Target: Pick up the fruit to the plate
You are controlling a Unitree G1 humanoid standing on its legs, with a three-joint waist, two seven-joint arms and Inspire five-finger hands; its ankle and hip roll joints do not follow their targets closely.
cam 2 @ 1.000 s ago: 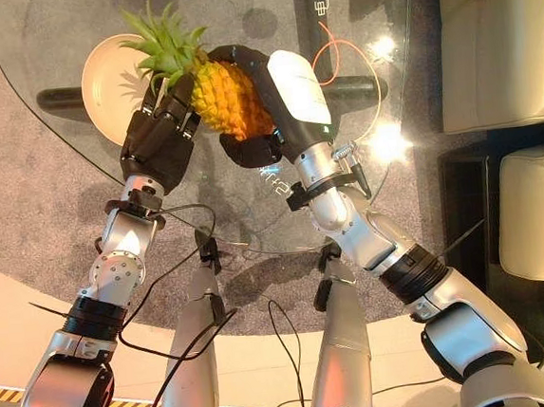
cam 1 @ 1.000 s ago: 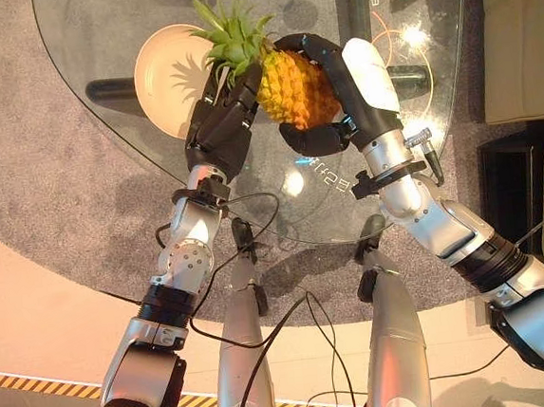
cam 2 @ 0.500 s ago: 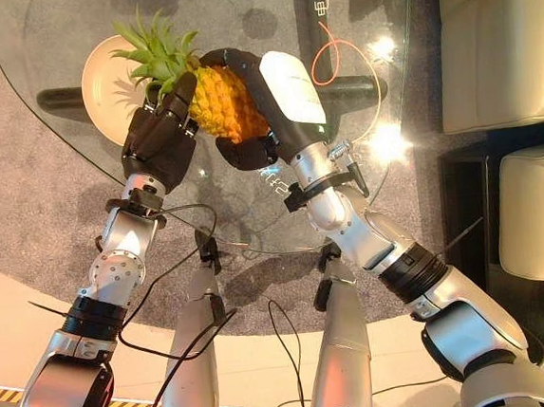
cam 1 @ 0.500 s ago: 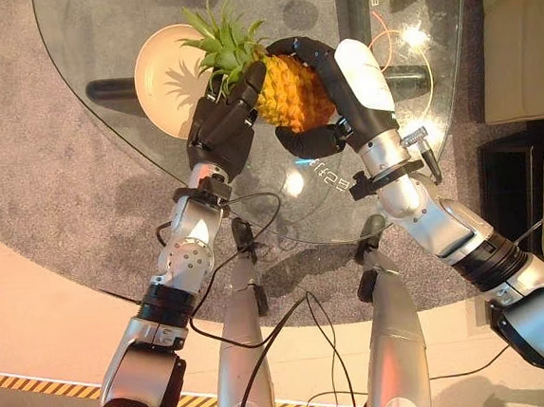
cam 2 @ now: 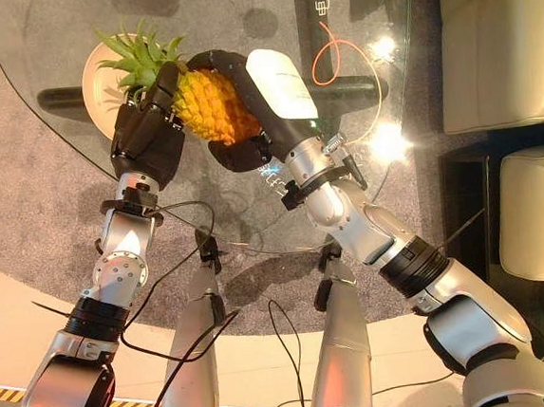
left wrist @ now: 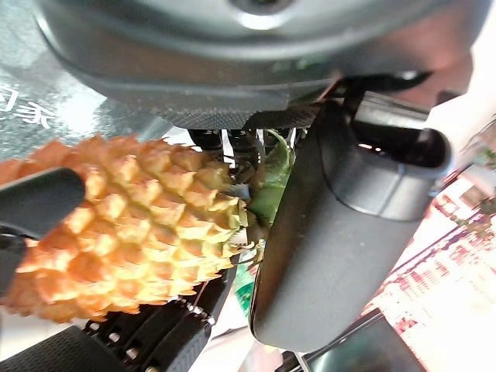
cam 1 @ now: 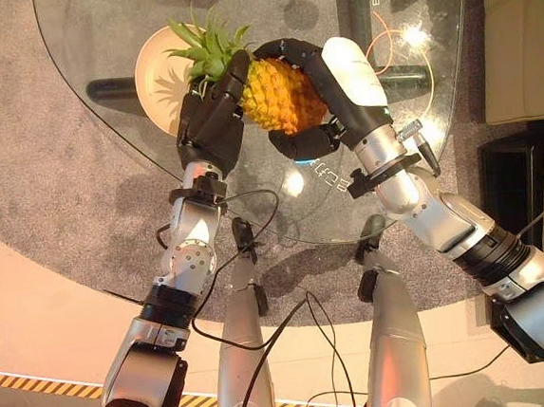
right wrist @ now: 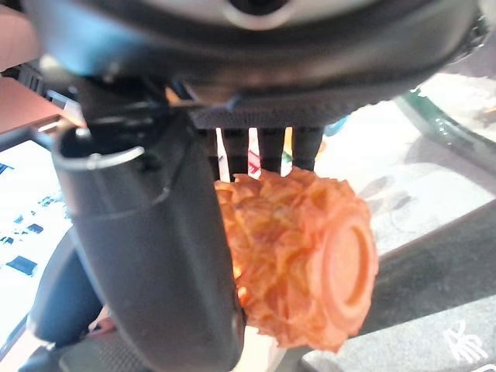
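An orange pineapple (cam 1: 279,92) with a green leafy crown (cam 1: 203,48) hangs above the glass table, held lying sideways between both hands. My right hand (cam 1: 338,83) is curled round its body, thumb under and fingers over; its base shows in the right wrist view (right wrist: 310,271). My left hand (cam 1: 210,121) lies open against the crown end, fingers and thumb not yet closed about the pineapple (left wrist: 139,225). The cream plate (cam 1: 151,76) lies on the glass at the far left, with the crown over its near right edge.
The round glass table (cam 1: 418,124) stands on a dark frame over grey carpet. An orange cable loop (cam 2: 331,60) lies on the glass to the right. Pale cushioned seats (cam 1: 524,39) stand at the right edge.
Both hands have carried the pineapple a little to the left, so its crown now reaches further over the plate's edge. The grip has not changed.
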